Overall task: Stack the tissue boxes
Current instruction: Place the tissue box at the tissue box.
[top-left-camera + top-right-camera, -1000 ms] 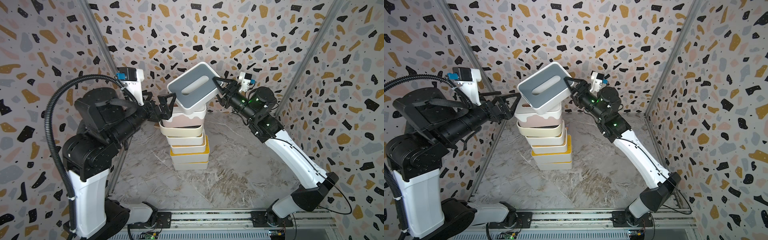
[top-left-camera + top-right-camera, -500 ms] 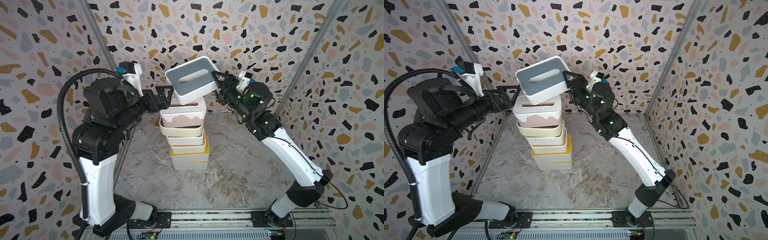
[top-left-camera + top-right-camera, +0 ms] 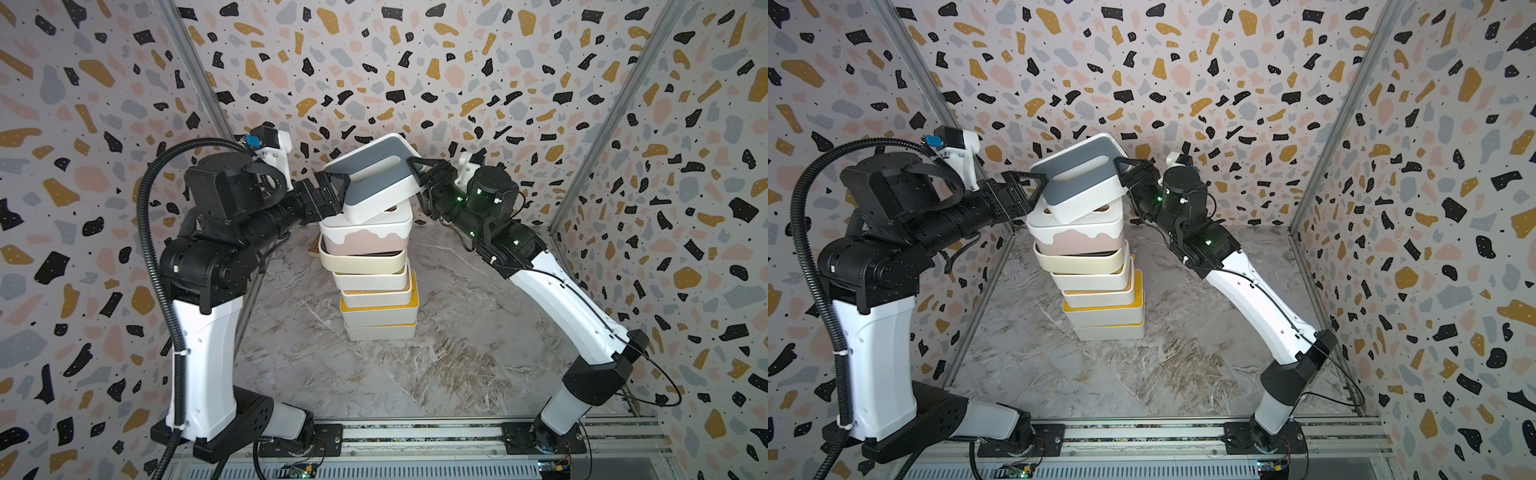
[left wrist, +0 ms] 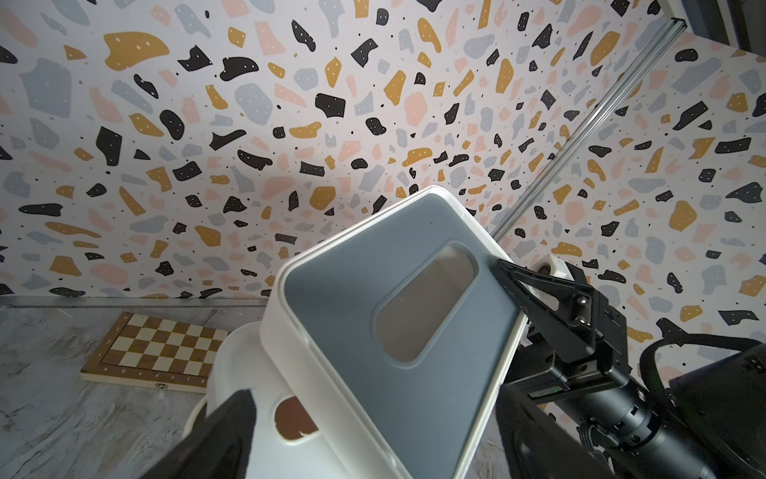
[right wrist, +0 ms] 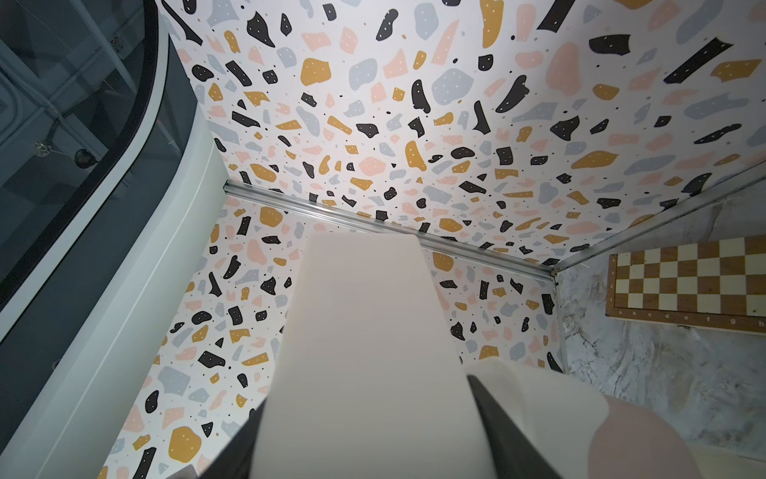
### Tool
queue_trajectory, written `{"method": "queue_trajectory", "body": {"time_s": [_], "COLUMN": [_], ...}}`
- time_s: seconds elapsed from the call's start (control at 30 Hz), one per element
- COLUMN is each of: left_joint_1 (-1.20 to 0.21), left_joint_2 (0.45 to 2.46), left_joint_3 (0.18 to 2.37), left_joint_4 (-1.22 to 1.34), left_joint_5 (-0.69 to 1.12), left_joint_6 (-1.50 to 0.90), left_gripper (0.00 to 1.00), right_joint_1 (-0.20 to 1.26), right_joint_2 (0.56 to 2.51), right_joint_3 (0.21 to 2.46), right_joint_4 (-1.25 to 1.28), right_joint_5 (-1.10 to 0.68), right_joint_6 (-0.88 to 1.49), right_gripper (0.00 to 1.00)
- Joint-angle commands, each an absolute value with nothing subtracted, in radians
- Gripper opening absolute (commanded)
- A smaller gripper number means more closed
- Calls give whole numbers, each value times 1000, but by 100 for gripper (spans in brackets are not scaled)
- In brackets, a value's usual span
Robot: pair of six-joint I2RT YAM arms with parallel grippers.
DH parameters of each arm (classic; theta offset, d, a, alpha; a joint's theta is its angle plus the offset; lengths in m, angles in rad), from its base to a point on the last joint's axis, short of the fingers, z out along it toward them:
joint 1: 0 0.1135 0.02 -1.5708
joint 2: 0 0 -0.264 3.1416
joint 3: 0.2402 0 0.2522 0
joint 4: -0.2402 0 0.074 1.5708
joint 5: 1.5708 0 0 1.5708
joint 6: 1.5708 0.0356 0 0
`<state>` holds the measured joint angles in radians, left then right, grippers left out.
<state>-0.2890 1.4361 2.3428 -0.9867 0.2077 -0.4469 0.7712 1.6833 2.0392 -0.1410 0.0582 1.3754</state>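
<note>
Walls (image 3: 374, 62): flat panels printed with a terrazzo pattern of black, ochre, pink and grey chips, joined at metal corner rails.
Floor (image 3: 436, 365): smooth sheet with grey-brown marble veins.
Left arm (image 3: 203, 353): white shell and black joints, with a ribbed black hose along it.
Right arm (image 3: 561, 299): white and black, slimmer, with small green lights near the wrist.
Stack (image 3: 376, 307): six rounded rectangular boxes in the middle of the floor, not lined up exactly. The lower ones are cream with yellow or light wood lids.
Top box of the stack (image 3: 365, 239): white, with a wavy pink band on its wall and an oval slot in its lid.
Grey-lid box (image 3: 374, 178): white glossy wall, matte grey lid with an oval slot. It is tilted above the stack, and its low edge seems to touch the lid below.
Chessboard (image 4: 153, 352): flat wood with brown and cream squares, on the floor behind the stack.
Right claw (image 3: 415, 178): closed on the raised short end of the grey-lid box.
Left claw (image 3: 344, 195): jaws spread wide at the low end of the same box. I cannot tell whether they press it.
</note>
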Motion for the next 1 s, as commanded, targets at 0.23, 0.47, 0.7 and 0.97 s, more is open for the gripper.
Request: {"method": "queue_trajectory", "body": {"time_s": [0.23, 0.47, 0.7, 0.97], "left_joint_1": [-273, -267, -260, -259], "left_joint_2": [1447, 1461, 1462, 1463], "left_joint_3": [2321, 2319, 2307, 2292], "left_joint_4": [-928, -930, -934, -930], "left_joint_5": [243, 249, 248, 246], "left_joint_6": [-468, -478, -475, -474], "left_gripper": [90, 89, 89, 88], "right_joint_1": [782, 782, 782, 787], "right_joint_2": [1665, 1670, 1663, 1619], "right_joint_3": [2138, 2155, 2147, 2094], "right_joint_4": [-152, -189, -207, -207], "right_joint_5": [37, 6, -1, 1], "right_joint_6": [1325, 1317, 1302, 1276], "right_gripper": [57, 63, 70, 79]}}
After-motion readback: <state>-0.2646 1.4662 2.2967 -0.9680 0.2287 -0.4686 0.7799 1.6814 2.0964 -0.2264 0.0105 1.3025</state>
